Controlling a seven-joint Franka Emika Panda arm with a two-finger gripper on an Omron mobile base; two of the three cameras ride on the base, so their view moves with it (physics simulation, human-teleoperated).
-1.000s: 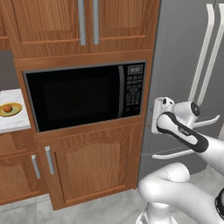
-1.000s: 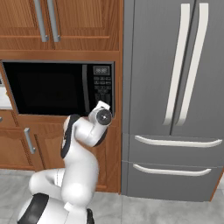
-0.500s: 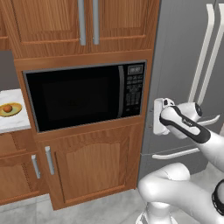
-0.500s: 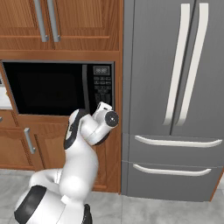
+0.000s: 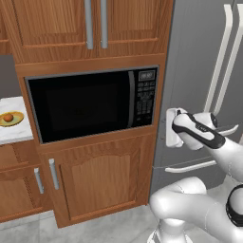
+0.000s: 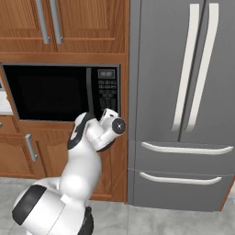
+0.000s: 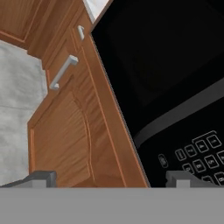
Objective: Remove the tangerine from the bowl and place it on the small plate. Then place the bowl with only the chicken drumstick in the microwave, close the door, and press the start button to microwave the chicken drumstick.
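The black microwave (image 5: 90,104) sits in the wooden cabinetry with its dark-glass door (image 6: 46,92) shut, its curved bar handle (image 5: 130,99) beside the keypad (image 5: 145,97). My gripper (image 5: 170,128) hovers just right of and below the keypad (image 6: 107,92), empty. In the hand view its fingertips (image 7: 41,177) stand wide apart, open, facing the keypad buttons (image 7: 199,153) and handle (image 7: 183,118). The tangerine (image 5: 8,117) rests on the small plate (image 5: 19,116) at the far left. The bowl and the drumstick are hidden.
A grey two-door fridge (image 6: 183,92) stands right of the microwave column. The plate lies on a white counter (image 5: 14,135). Wooden cabinet doors hang above, and one (image 5: 102,180) sits below the microwave. The floor is grey tile (image 7: 17,100).
The hand has stayed close to the keypad's lower right corner. The arm behind it has leaned higher and further left.
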